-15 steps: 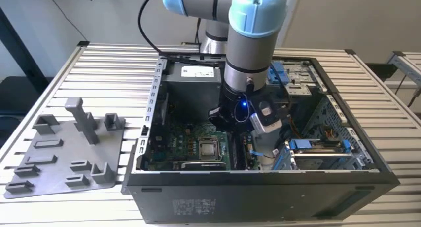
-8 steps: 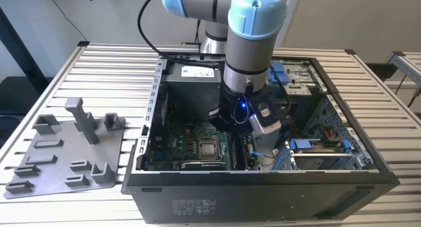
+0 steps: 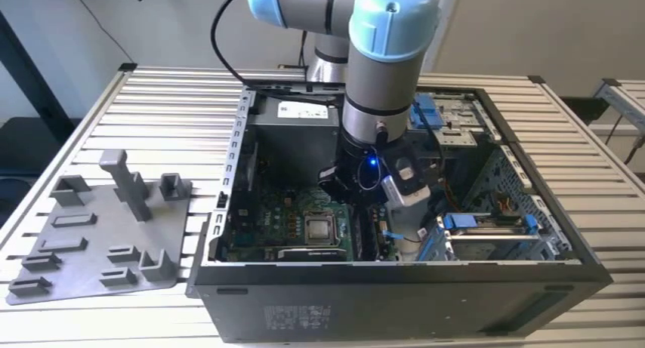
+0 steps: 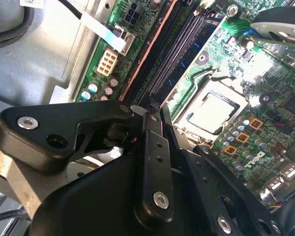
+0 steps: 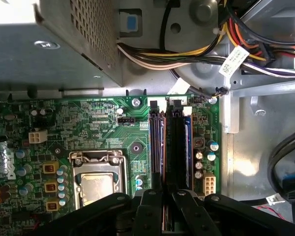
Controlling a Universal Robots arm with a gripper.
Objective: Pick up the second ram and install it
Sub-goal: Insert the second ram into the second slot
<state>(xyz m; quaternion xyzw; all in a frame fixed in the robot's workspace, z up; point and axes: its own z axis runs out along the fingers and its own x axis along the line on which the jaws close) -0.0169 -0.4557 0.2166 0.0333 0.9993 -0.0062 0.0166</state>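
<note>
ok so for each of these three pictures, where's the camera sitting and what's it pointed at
Exterior view: off the arm, above the table, looking down into the open computer case; the arm and its tool reach inside.
First wrist view: on the arm, looking down on the motherboard and memory slots; black tool linkage along one edge.
Second wrist view: on the arm, closer and slanted; tool linkage in the foreground.
Both wrist views share the processor.

Gripper sits low inside the open computer case, over the memory slots. Drive cage crowds it on the exterior view's right; power supply box and cable bundle wall off the slots' far end. Processor socket just beside. Grey holder tray stands well apart, outside the case.
</note>
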